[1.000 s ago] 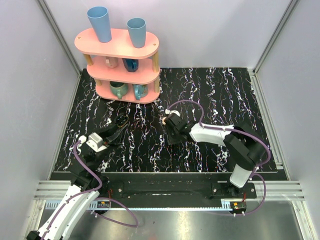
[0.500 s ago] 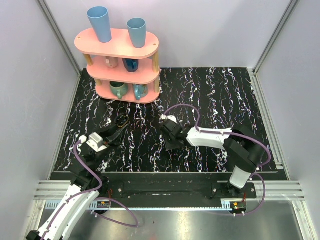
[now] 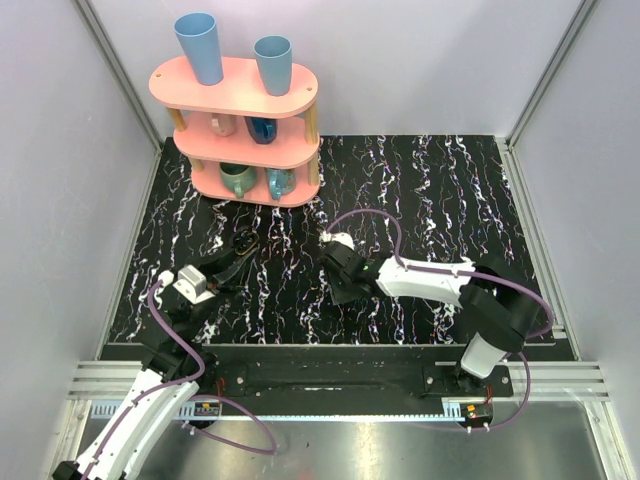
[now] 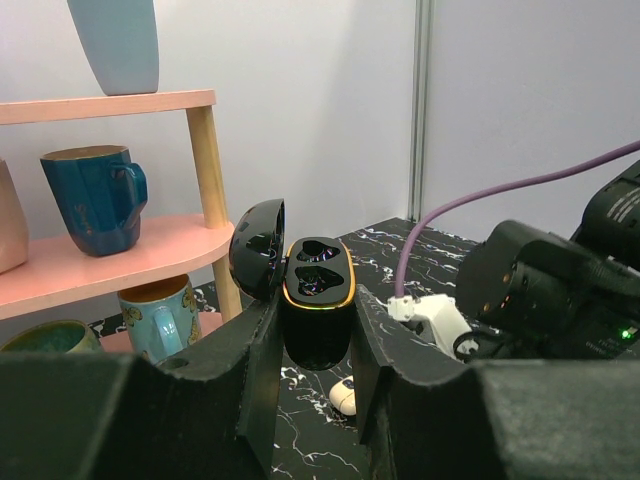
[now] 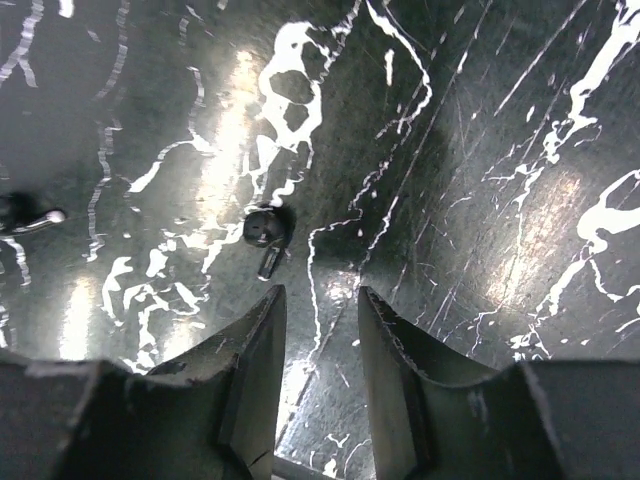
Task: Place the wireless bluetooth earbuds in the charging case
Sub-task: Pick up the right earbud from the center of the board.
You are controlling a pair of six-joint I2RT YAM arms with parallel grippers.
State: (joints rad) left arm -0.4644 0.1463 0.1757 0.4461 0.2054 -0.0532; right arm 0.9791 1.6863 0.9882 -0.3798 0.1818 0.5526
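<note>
The left claw [image 4: 314, 345] is shut tight on a shiny black rounded charging case [image 4: 318, 300], with one finger pressed on each side. The case is held up off the black table with white streaks [image 3: 430, 190]. Its lid is tipped open to the left, and two dark hollows show inside a gold rim. The fingers hide the lower sides of the case. Just past it is a small cream-white part of the right arm's wrist, seen in the gap between the two fingers.

The right claw [image 5: 318, 300] hangs low over the table with its fingers apart and nothing between them. Just ahead of its left finger sits a small dark round nub with a short stem [image 5: 265, 230]. It may be an earbud, but the glare makes it hard to tell. Another tiny thing [image 5: 22, 214] at the left edge is too blurred to name.

Far back stands a pink three-level wooden shelf [image 3: 235, 90] with two tall blue cups [image 3: 200, 48] on top. From above, the case is too small and dark to make out.
</note>
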